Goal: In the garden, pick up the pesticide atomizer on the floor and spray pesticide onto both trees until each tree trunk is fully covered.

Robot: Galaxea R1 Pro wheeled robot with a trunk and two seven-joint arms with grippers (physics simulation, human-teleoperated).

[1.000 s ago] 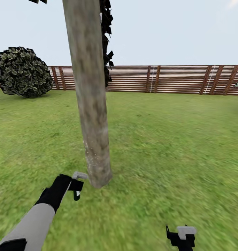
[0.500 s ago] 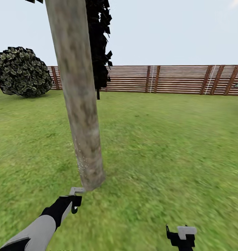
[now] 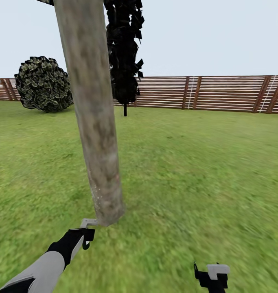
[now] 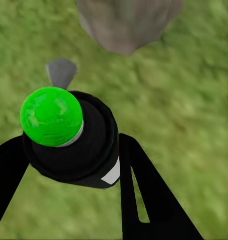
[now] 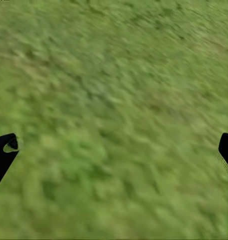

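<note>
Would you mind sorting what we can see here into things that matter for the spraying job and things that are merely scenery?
Part of the job:
- tree trunk, close in front
- pesticide atomizer, green-capped, held in the left gripper
- grass floor

Just scenery:
- round bush
- dark cypress
- slatted fence
- right gripper, open over bare grass

- Tree trunk [image 3: 99, 134]: pale grey-brown, mottled, with fine white specks near its base
- Grass floor [image 3: 195, 171]: blurry mid-green with yellowish patches
- Fence [image 3: 220, 92]: brown slats in horizontal stripes, darker reddish posts
- Cypress [image 3: 124, 53]: near-black
- Round bush [image 3: 43, 83]: dark olive, scaly pale-edged leaves
- Atomizer [image 4: 68, 135]: black body, bright green cap, grey nozzle
- Left arm [image 3: 37, 270]: light grey sleeve, black wrist
- Sky [image 3: 212, 36]: pale grey-blue
</note>
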